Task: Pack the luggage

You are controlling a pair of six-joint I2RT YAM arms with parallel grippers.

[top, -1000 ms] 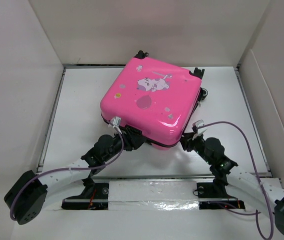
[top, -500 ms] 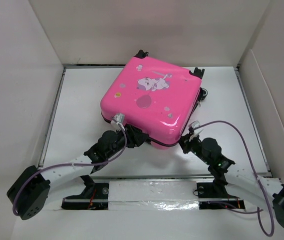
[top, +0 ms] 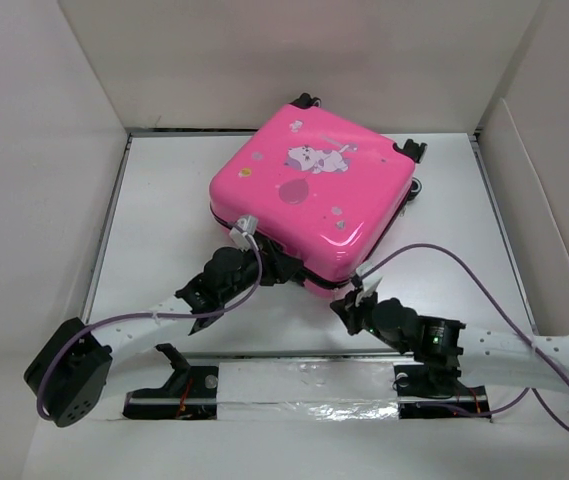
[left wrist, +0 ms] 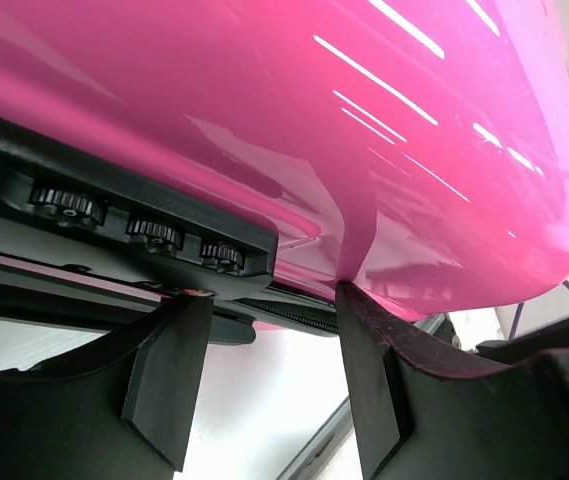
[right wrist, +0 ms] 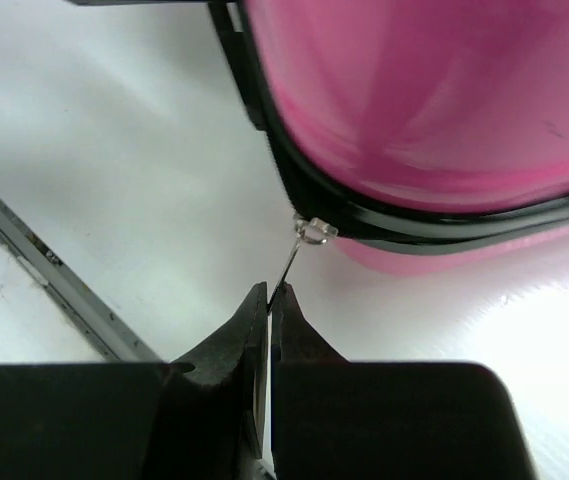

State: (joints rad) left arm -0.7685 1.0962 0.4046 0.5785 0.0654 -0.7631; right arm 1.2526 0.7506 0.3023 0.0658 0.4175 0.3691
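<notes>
The luggage [top: 314, 195] lies flat and closed on the white table, print side up. My left gripper [top: 279, 268] is open at its near-left edge. In the left wrist view the fingers [left wrist: 369, 380] stand apart under the pink shell [left wrist: 364, 120], next to the black combination lock [left wrist: 134, 225], and the right finger touches the shell. My right gripper [top: 349, 305] is at the near corner. In the right wrist view it [right wrist: 269, 292] is shut on the thin metal zipper pull [right wrist: 299, 250] that hangs from the black zipper line of the luggage [right wrist: 434, 90].
White walls enclose the table on the left, back and right. A metal rail [top: 304, 355] runs along the near edge in front of the arm bases. Purple cables loop from both arms. Black wheels [top: 412, 150] stick out at the luggage's far side.
The luggage has slid away and to the right, turning a little. My right gripper has moved left and toward the near side with the zipper pull. My left gripper has followed the luggage forward.
</notes>
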